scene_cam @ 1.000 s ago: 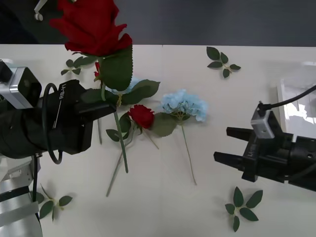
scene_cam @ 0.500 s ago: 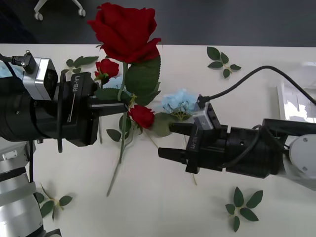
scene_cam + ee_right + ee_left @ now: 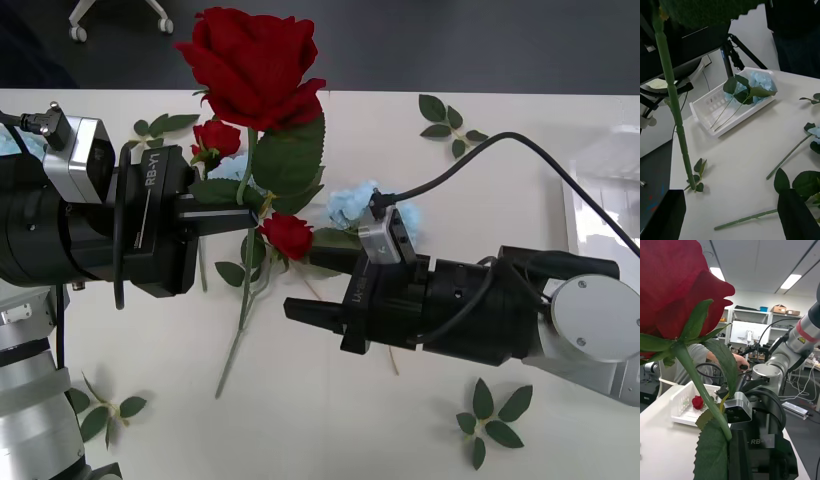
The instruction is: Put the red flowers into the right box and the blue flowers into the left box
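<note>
Tabletop; rose [image 3: 256, 62], apparently left-held.

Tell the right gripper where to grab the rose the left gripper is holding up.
Take the bare lower stem of the held rose, below the left gripper, with the open right gripper coming from the robot's right. That stretch hangs nearly straight and free; leaves and bloom crowd the stem higher up.

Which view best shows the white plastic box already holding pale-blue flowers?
The right wrist view: the white slotted box lies whole on the table with pale-blue flowers inside. The front view cuts a white box at its edge. The left wrist view shows another white box, holding a red rose.
</note>
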You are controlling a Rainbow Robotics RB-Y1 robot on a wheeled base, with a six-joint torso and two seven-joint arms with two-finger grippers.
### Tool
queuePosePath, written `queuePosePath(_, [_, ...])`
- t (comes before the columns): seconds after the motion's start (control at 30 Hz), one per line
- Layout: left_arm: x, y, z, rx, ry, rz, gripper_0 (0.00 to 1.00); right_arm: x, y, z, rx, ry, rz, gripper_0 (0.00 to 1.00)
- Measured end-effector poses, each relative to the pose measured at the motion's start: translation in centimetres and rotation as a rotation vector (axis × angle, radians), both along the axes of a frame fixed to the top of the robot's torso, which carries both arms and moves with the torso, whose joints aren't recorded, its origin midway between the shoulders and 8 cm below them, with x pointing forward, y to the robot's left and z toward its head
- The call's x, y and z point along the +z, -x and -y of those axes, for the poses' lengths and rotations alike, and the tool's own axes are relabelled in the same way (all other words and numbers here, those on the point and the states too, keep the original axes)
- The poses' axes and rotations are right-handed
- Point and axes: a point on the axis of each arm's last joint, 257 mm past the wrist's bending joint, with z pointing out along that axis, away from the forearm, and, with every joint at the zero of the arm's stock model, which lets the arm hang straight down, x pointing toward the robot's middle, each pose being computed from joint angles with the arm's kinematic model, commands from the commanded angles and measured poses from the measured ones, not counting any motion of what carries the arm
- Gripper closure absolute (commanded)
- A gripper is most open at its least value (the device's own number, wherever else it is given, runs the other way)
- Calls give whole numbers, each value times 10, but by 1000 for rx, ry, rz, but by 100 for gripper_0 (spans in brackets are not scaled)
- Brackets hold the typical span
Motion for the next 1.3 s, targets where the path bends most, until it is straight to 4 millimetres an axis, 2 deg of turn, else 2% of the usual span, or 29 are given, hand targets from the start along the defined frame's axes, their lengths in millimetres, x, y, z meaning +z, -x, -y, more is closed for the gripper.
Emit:
queuePosePath(0.27, [0, 0, 0, 0, 0, 0, 100, 17, 10, -26, 30, -80, -17, 28])
queuePosePath(0.57, [0, 0, 0, 0, 0, 0, 100, 33, 17, -44, 52, -143, -36, 28])
queuePosePath(0.73, [0, 0, 0, 0, 0, 0, 100, 38, 10, -53, 38, -161, -27, 28])
queuePosePath(0.8, [0, 0, 0, 0, 0, 0, 100, 34, 10, -58, 43, -156, -32, 50])
queuePosePath(0.83, [0, 0, 0, 0, 0, 0, 100, 32, 9, -60, 45, -153, -34, 69])
queuePosePath(0.87, [0, 0, 0, 0, 0, 0, 100, 31, 8, -61, 46, -151, -36, 83])
queuePosePath(0.93, [0, 0, 0, 0, 0, 0, 100, 28, 6, -63, 42, -149, -40, 95])
queuePosePath(1.0, [0, 0, 0, 0, 0, 0, 100, 26, 3, -63, 37, -147, -43, 100])
queuePosePath(1.3, [0, 0, 0, 1, 1, 0, 100, 25, 8, -64, 54, -156, -77, 100])
